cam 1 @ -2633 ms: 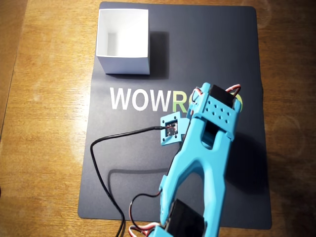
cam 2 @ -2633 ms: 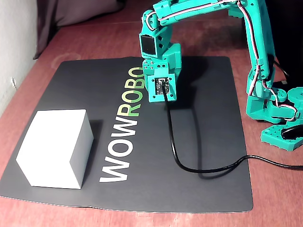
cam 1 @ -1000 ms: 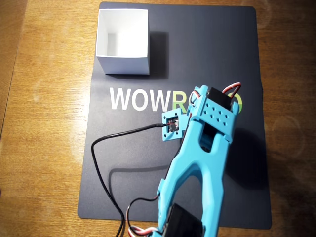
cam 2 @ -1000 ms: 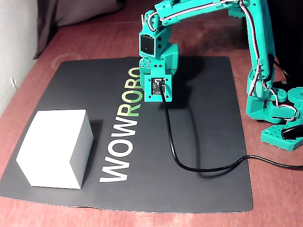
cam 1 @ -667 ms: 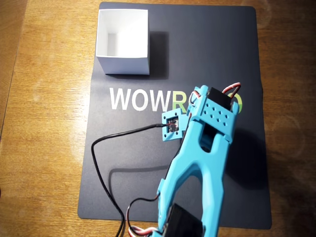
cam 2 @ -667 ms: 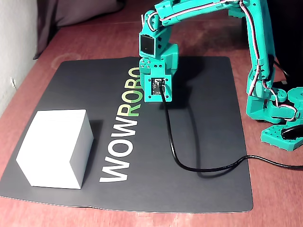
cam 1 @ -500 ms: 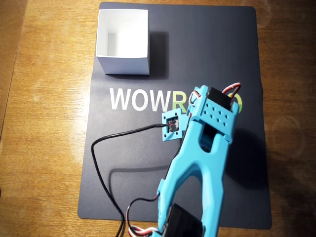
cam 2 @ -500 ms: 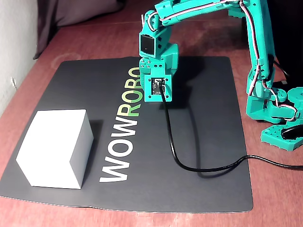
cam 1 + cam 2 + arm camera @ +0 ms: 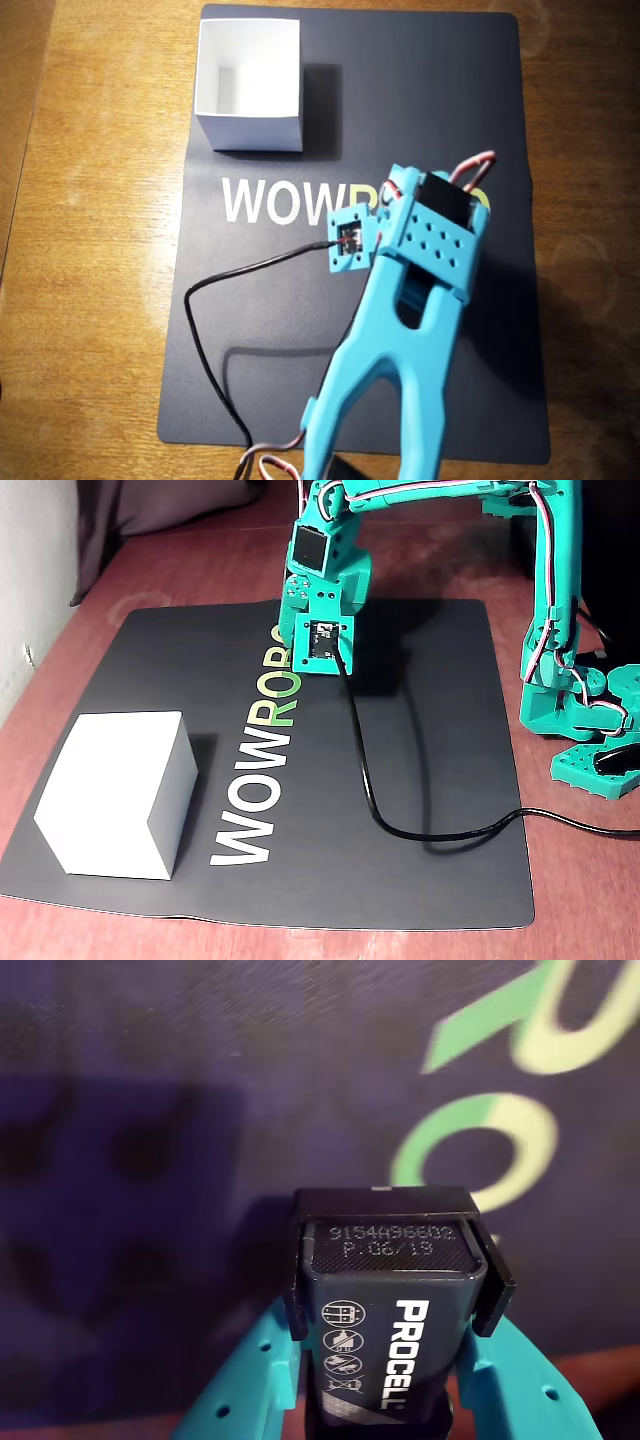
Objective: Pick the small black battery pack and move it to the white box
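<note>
In the wrist view the small black battery pack (image 9: 392,1305), lettered "PROCELL" in white, sits between my teal fingers (image 9: 240,1390), with the gripper (image 9: 388,1365) shut on it above the black mat (image 9: 150,1160). The pack and the fingertips are hidden under the wrist (image 9: 432,235) in the overhead view and behind the camera mount (image 9: 318,640) in the fixed view. The white box (image 9: 250,130) stands open-topped at the mat's far left corner in the overhead view. In the fixed view the box (image 9: 115,790) is at the near left, well apart from the gripper.
A black cable (image 9: 380,810) trails from the wrist camera across the "WOWROBO" mat (image 9: 440,810) to the right edge. The arm's base (image 9: 590,730) stands off the mat at the right. Wooden table (image 9: 90,300) surrounds the mat.
The wrist has risen off the mat and shifted slightly toward the box side, carrying the battery pack. The box has not moved.
</note>
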{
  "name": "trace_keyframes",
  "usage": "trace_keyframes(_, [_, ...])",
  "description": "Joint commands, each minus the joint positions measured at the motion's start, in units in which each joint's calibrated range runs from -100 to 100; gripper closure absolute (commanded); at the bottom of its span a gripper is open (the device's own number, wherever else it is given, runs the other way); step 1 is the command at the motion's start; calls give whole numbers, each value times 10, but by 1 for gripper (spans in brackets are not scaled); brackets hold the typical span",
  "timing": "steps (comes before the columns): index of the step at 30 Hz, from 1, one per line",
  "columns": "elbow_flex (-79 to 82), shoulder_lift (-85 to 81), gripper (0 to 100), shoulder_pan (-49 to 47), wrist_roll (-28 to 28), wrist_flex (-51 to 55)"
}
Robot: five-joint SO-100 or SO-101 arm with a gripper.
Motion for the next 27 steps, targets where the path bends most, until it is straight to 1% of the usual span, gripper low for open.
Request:
trace_keyframes(1, [-12,-66,94,-44,-1,-6])
trace_keyframes(8, [-27,-137,94,-159,-1,-7])
trace_keyframes(17, [-160,-139,94,-316,-5,-7])
trace_keyframes(22, [-248,-98,94,-370,-5,-7])
trace_keyframes(27, [-366,-25,94,-399,-2,-7])
